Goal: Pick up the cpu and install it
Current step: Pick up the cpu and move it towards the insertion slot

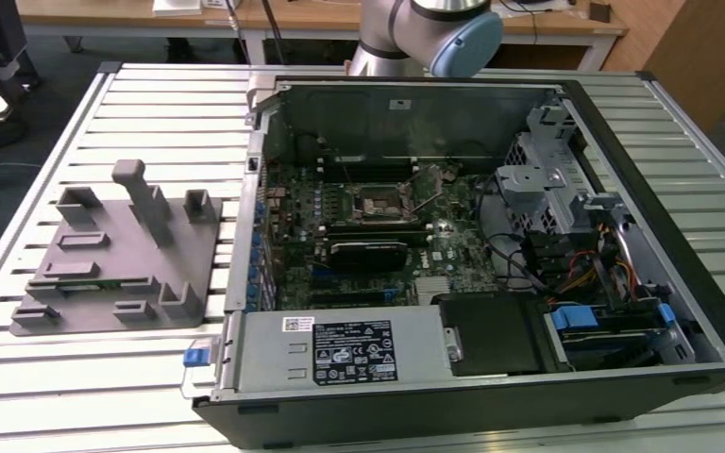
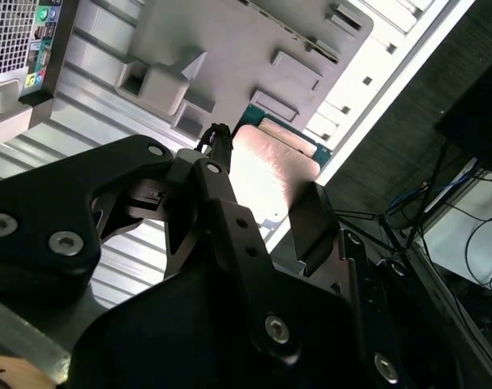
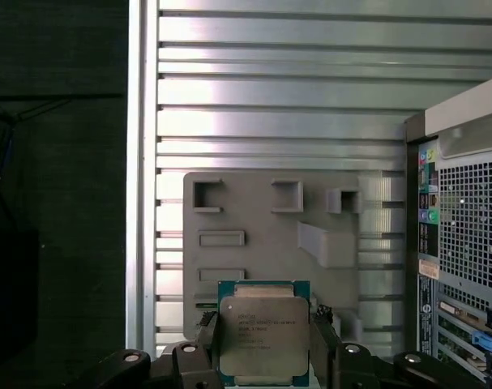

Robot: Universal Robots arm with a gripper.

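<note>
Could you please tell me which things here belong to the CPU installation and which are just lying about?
Belonging: the cpu, held in the gripper; the motherboard socket inside the open computer case.

Lying about: the grey holder plate on the slatted table; the power supply.

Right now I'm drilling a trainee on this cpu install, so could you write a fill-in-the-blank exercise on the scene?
1. The gripper is shut on the ___.
2. The gray holder tray lies at the exterior view's ___ of the open computer case.
3. The motherboard socket sits ___ the case.
Missing words: cpu; left; inside.
</note>
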